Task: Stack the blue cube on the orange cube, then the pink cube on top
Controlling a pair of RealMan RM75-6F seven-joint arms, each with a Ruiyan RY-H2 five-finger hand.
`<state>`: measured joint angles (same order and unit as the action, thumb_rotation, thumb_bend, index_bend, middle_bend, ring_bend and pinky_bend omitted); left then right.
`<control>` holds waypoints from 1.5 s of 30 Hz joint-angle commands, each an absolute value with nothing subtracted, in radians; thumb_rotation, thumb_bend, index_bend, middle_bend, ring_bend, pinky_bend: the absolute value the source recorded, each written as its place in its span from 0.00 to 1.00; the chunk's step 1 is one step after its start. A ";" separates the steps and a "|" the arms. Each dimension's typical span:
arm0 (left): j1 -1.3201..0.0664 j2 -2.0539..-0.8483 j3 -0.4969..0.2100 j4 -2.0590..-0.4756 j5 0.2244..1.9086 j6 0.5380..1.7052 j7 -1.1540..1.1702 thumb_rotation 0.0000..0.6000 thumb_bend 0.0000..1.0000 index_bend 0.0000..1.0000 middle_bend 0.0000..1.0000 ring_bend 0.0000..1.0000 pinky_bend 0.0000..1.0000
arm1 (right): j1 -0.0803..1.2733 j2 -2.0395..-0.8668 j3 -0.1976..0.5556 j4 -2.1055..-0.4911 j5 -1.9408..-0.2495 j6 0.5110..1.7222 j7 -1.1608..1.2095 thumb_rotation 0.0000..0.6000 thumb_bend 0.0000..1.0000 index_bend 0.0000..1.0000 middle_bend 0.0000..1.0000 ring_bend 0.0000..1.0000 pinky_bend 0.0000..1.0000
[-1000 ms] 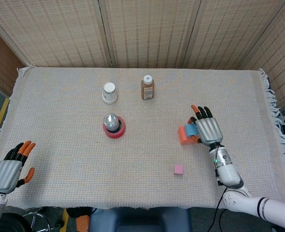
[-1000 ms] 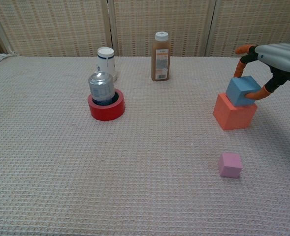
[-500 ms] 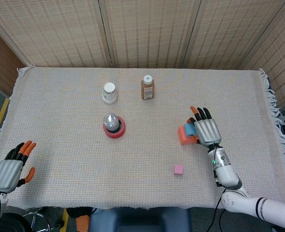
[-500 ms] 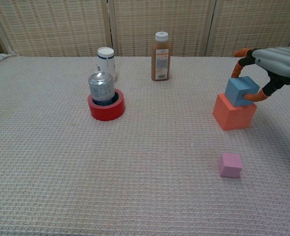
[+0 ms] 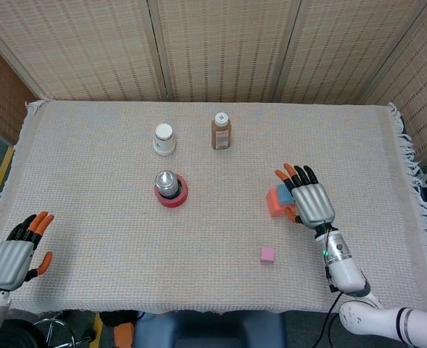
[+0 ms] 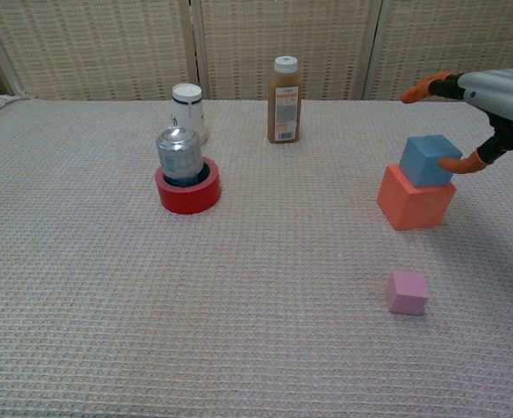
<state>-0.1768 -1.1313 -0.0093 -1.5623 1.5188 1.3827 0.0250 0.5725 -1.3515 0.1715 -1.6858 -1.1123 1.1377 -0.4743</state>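
Observation:
The blue cube [image 6: 427, 160] rests on top of the orange cube [image 6: 412, 200] at the right of the table. My right hand [image 6: 489, 94] hovers just above and to the right of them, fingers spread and lifted off the blue cube; in the head view the right hand [image 5: 311, 202] covers part of the blue cube [image 5: 283, 192] and part of the orange cube [image 5: 275, 202]. The small pink cube [image 6: 408, 292] lies on the cloth nearer the front, also seen as the pink cube [image 5: 267, 254] in the head view. My left hand [image 5: 16, 253] hovers open at the table's front left corner.
A red ring holding a silver can [image 6: 182, 167] stands left of centre. Behind it are a white cup [image 6: 187, 107] and a brown bottle [image 6: 284, 98]. A woven cloth [image 6: 239, 305] covers the table, with a fringed edge on the right.
My right hand has let go of the blue cube and opened, its fingers lifting up and away. The blue cube stays on the orange cube.

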 commanded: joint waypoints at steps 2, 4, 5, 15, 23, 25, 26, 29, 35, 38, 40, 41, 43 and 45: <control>-0.175 -1.128 -0.005 -1.564 1.527 1.385 0.015 1.00 0.46 0.00 0.00 0.00 0.14 | 0.480 -1.280 0.093 -1.849 -1.231 1.244 -0.439 1.00 0.24 0.14 0.00 0.00 0.00; -0.176 -1.125 -0.002 -1.567 1.534 1.385 0.010 1.00 0.46 0.00 0.00 0.00 0.14 | 0.441 -1.288 0.062 -1.895 -1.242 1.295 -0.467 1.00 0.24 0.18 0.00 0.00 0.00; -0.177 -1.123 0.000 -1.569 1.538 1.385 0.006 1.00 0.46 0.00 0.00 0.00 0.14 | 0.425 -1.294 0.043 -1.911 -1.255 1.312 -0.484 1.00 0.24 0.20 0.00 0.00 0.00; -0.170 -1.091 0.023 -1.570 1.617 1.431 -0.086 1.00 0.46 0.00 0.00 0.00 0.15 | 0.272 -1.440 -0.093 -1.853 -1.355 1.420 -0.479 1.00 0.24 0.30 0.00 0.00 0.00; -0.166 -1.071 0.036 -1.564 1.646 1.448 -0.139 1.00 0.47 0.00 0.00 0.00 0.15 | 0.243 -1.557 -0.084 -1.758 -1.323 1.393 -0.506 1.00 0.24 0.33 0.00 0.00 0.00; -0.162 -1.065 0.035 -1.560 1.643 1.456 -0.161 1.00 0.47 0.00 0.00 0.00 0.15 | 0.242 -1.591 -0.074 -1.733 -1.307 1.378 -0.511 1.00 0.24 0.33 0.00 0.00 0.00; -0.161 -1.063 0.035 -1.557 1.640 1.457 -0.170 1.00 0.47 0.00 0.00 0.00 0.15 | 0.243 -1.611 -0.064 -1.718 -1.296 1.369 -0.508 1.00 0.24 0.34 0.00 0.00 0.00; -0.162 -1.058 0.038 -1.554 1.643 1.454 -0.183 1.00 0.48 0.00 0.00 0.00 0.15 | 0.246 -1.651 -0.040 -1.682 -1.278 1.353 -0.507 1.00 0.24 0.34 0.00 0.00 0.00; -0.164 -1.059 0.037 -1.547 1.640 1.451 -0.195 1.00 0.48 0.00 0.00 0.00 0.15 | 0.266 -1.696 0.009 -1.632 -1.222 1.303 -0.524 1.00 0.24 0.34 0.00 0.00 0.00; -0.168 -1.059 0.035 -1.548 1.638 1.444 -0.195 1.00 0.47 0.00 0.00 0.00 0.15 | 0.274 -1.713 0.028 -1.614 -1.199 1.283 -0.519 1.00 0.24 0.35 0.00 0.00 0.00; -0.169 -1.059 0.036 -1.546 1.637 1.442 -0.196 1.00 0.47 0.00 0.00 0.00 0.15 | 0.277 -1.723 0.035 -1.603 -1.197 1.278 -0.513 1.00 0.24 0.38 0.00 0.00 0.00; -0.169 -1.060 0.036 -1.546 1.637 1.441 -0.197 1.00 0.48 0.00 0.00 0.00 0.15 | 0.278 -1.726 0.037 -1.598 -1.197 1.277 -0.510 1.00 0.24 0.40 0.00 0.00 0.00; -0.169 -1.059 0.035 -1.545 1.636 1.442 -0.200 1.00 0.48 0.00 0.00 0.00 0.15 | 0.278 -1.732 0.040 -1.591 -1.200 1.276 -0.504 1.00 0.24 0.45 0.00 0.00 0.00; -0.169 -1.059 0.034 -1.544 1.635 1.444 -0.202 1.00 0.48 0.00 0.00 0.00 0.15 | 0.278 -1.734 0.041 -1.590 -1.203 1.275 -0.501 1.00 0.24 0.47 0.00 0.00 0.00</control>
